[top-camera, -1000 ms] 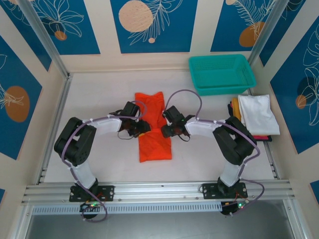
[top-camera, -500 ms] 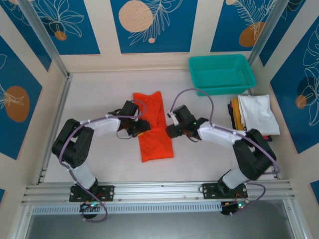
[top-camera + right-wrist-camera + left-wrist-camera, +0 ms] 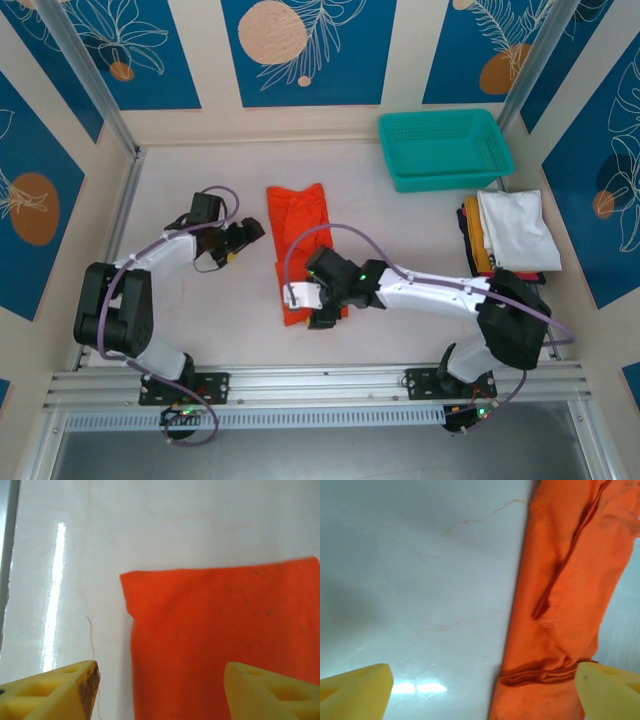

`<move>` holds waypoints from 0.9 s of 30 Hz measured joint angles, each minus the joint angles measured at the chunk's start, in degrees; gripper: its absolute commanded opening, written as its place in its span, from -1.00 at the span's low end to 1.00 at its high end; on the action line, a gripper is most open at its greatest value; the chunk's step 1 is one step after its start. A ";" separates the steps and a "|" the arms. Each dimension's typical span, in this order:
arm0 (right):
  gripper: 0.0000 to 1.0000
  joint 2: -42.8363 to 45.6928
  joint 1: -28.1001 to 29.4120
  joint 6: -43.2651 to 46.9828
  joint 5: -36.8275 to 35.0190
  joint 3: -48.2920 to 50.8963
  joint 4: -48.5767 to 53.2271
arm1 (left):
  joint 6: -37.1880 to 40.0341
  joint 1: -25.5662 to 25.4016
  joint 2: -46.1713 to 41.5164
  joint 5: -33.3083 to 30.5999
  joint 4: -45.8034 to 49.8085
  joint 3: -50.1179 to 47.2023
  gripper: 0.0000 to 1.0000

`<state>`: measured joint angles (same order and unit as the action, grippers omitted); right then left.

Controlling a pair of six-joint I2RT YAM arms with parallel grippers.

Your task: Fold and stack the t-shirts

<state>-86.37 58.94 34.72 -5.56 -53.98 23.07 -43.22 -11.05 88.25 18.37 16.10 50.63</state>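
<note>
The orange-red t-shirt (image 3: 303, 240) is laid as a long, narrow folded strip at the middle of the pale, glossy worktop (image 3: 210, 310), its length running from far to near. Bare surface is left on both sides of it, wider on the left. In the left wrist view the cloth (image 3: 560, 605) is seen soft and creased, with a rumpled ridge along it and a hem band crossing near the bottom; its left edge is straight. In the right wrist view the cloth (image 3: 225, 630) is seen flat and smooth, with a squared corner against the faintly veined worktop.

The left tool (image 3: 252, 232) is held just left of the strip, spread wide with nothing pinched; its yellow fingers (image 3: 355, 690) are seen at the frame's lower corners. The right tool (image 3: 307, 308) is held over the strip's near left corner, its wedge-shaped yellow fingers (image 3: 55, 690) also spread and empty.

The folded t-shirts (image 3: 515, 228) are stacked at the right edge, white on top, with mustard, red and dark edges showing. A teal mesh basket (image 3: 445, 148) is set just beyond them, at the far right.
</note>
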 measured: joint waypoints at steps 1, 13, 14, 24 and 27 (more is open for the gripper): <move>0.24 -1.20 0.20 0.79 -0.13 -0.59 0.42 | 0.11 0.31 -0.20 0.00 0.04 -0.39 0.99; 0.05 -9.53 0.35 4.35 -2.01 -1.57 3.19 | 0.31 1.27 -0.96 1.29 -0.17 -2.05 0.99; 0.02 -9.90 0.35 4.35 -2.43 -1.57 3.06 | 0.31 1.29 -0.94 1.53 -0.24 -2.05 0.99; -0.82 -12.13 0.37 4.92 -6.97 -1.90 0.52 | 0.11 1.29 -0.33 3.19 -1.86 -3.26 0.99; -1.00 -12.09 0.72 5.20 -7.67 -2.27 0.50 | 0.07 1.29 0.02 3.67 -2.34 -3.52 0.99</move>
<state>-98.45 59.66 39.92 -13.23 -56.25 23.57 -43.16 -9.76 88.27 22.04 13.76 47.11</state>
